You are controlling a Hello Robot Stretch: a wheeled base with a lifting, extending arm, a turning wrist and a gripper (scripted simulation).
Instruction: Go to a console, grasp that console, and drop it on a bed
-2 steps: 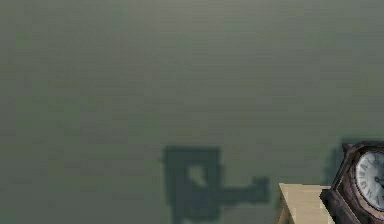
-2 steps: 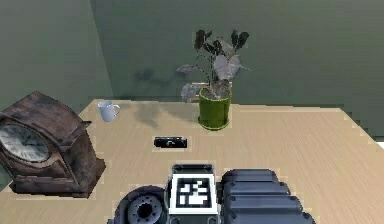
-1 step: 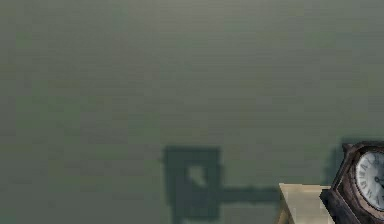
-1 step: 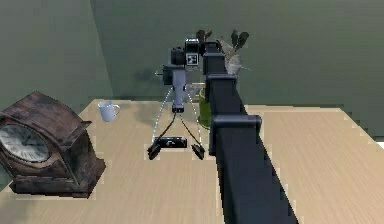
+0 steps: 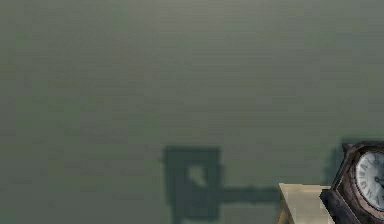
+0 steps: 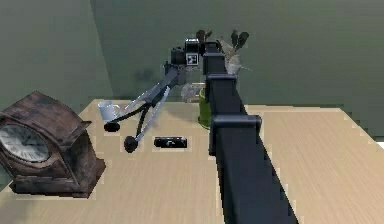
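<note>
I judge the step in hand to be the grasp itself: the base is drawn up at the table (image 6: 320,150) and the arm (image 6: 240,150) reaches out across it, so what counts is lining up the gripper (image 6: 121,135) over the small dark flat slab that I take for the console (image 6: 170,142). It lies flat on the pale wood, close to the left of the arm's dark bar in the arm side view. The two thin fingers (image 6: 148,100) slant down and leftward from the gripper's body, and their tips end near the console but to its left, seemingly apart from it. I cannot tell whether the tips touch the tabletop. The fingers are set apart, open, and they hold nothing. To do this well, I would bring the tips toward the arm side view's right until the slab lies between them. I would take it across its narrow side and go low, because so thin a thing gives little edge to catch (a high pass would probably skim over it). I would mind the white cup-like thing (image 6: 108,113) just beyond the fingertips, and the dark mantel clock (image 6: 45,135) farther left.
</note>
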